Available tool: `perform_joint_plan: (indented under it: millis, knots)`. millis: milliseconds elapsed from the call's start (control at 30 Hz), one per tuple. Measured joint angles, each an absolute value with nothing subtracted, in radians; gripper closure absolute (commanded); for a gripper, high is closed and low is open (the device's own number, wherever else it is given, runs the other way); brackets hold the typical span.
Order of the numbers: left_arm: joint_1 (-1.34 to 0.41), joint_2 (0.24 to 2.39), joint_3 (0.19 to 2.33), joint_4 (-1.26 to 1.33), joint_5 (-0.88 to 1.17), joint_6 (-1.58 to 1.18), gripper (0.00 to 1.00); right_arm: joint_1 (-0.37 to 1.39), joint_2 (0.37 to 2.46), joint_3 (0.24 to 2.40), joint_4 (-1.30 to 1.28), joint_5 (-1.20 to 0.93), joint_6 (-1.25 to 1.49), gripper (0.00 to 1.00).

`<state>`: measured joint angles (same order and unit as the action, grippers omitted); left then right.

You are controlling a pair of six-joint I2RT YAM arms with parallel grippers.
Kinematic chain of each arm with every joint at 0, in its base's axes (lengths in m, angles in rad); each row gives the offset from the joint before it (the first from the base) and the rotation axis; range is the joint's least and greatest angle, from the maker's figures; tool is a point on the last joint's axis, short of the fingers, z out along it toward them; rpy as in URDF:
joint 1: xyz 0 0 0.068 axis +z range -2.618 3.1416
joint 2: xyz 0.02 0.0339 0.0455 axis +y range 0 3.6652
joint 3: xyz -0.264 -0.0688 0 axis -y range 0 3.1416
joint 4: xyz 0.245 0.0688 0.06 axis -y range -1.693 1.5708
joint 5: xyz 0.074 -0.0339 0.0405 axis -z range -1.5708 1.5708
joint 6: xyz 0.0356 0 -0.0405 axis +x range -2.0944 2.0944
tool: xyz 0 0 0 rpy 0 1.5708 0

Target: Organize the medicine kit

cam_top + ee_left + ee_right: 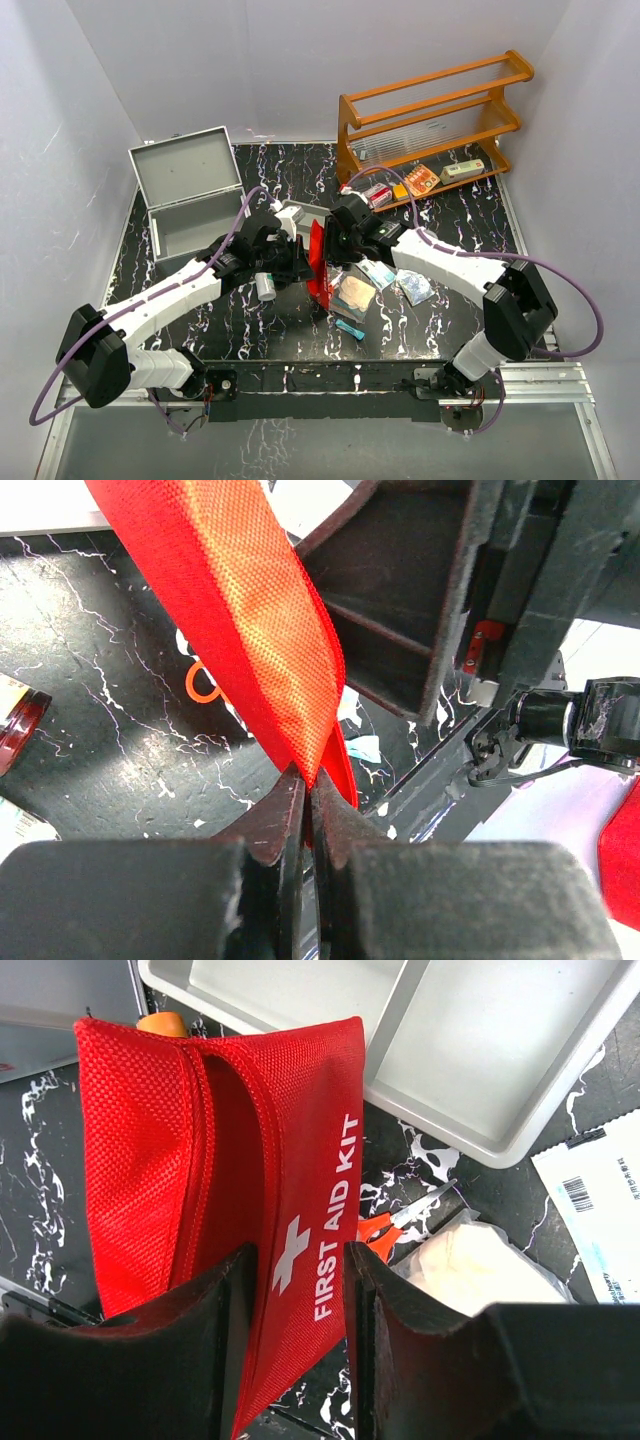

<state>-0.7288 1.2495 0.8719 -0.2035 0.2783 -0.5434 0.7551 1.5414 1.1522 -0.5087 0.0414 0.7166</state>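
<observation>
Far-left of the red FIRST AID KIT pouch (318, 262), what stands there? (K.)

Medicine kit (190, 215). Lid hinged up, mouth open to the sky, well apart from the pouch. Its long side runs roughly across the tabletop (300, 335), slightly skewed. (R.)

And the pouch itself? (K.)

Held upright over mid-tabletop, long axis near vertical, between both arms. Left end effector (310, 785) is pressed together, pinching a fold of the red fabric. Right end effector (297, 1260) is half spread, a finger at each edge of the lettered panel. Cannot tell whether it bears on the cloth or only brackets it. (R.)

Anything close by? (K.)

Grey divided tray (450, 1050) just behind the pouch. Orange-handled scissors (385, 1230) and a gauze packet (470, 1270) lie below it to the right. (R.)

Which arm for the carry? (K.)

My read is the left. The kit lies on its side of the pouch, up and leftward. The pouch would likely need laying over so its length matches the kit's long side. (R.)
</observation>
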Motion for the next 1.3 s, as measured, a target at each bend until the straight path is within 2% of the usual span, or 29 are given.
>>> perform_joint_plan:
  millis: [67, 200, 300, 433, 500, 667, 833, 1100, 1233, 1300]
  knots:
    - [-0.729, 1.250, 0.872, -0.204, 0.278, -0.543, 0.97, 0.759, 1.552, 1.152, -0.508, 0.046, 0.715, 0.76]
    - [-0.729, 1.253, 0.877, -0.215, 0.278, -0.547, 0.70, 0.767, 1.564, 1.158, -0.514, 0.070, 0.710, 0.97]
    - [-0.729, 1.256, 0.883, -0.218, 0.278, -0.569, 0.57, 0.776, 1.565, 1.160, -0.515, 0.079, 0.710, 1.00]
    - [-0.729, 1.259, 0.883, -0.217, 0.266, -0.608, 0.54, 0.791, 1.565, 1.160, -0.508, 0.078, 0.716, 1.00]
    - [-0.729, 1.261, 0.883, -0.217, 0.244, -0.630, 0.55, 0.795, 1.565, 1.160, -0.504, 0.078, 0.727, 1.00]
    - [-0.729, 1.270, 0.885, -0.219, 0.181, -0.669, 0.66, 0.799, 1.567, 1.160, -0.495, 0.071, 0.744, 1.00]
    - [-0.729, 1.290, 0.905, -0.235, 0.109, -0.677, 0.72, 0.802, 1.580, 1.160, -0.490, 0.059, 0.754, 1.00]
    - [-0.728, 1.302, 0.930, -0.232, 0.074, -0.668, 0.74, 0.808, 1.582, 1.160, -0.489, 0.053, 0.753, 1.00]
    - [-0.729, 1.311, 0.930, -0.231, 0.075, -0.662, 0.97, 0.810, 1.588, 1.160, -0.488, 0.053, 0.753, 1.00]
    - [-0.728, 1.319, 0.930, -0.232, 0.074, -0.656, 1.00, 0.810, 1.590, 1.160, -0.489, 0.056, 0.753, 1.00]
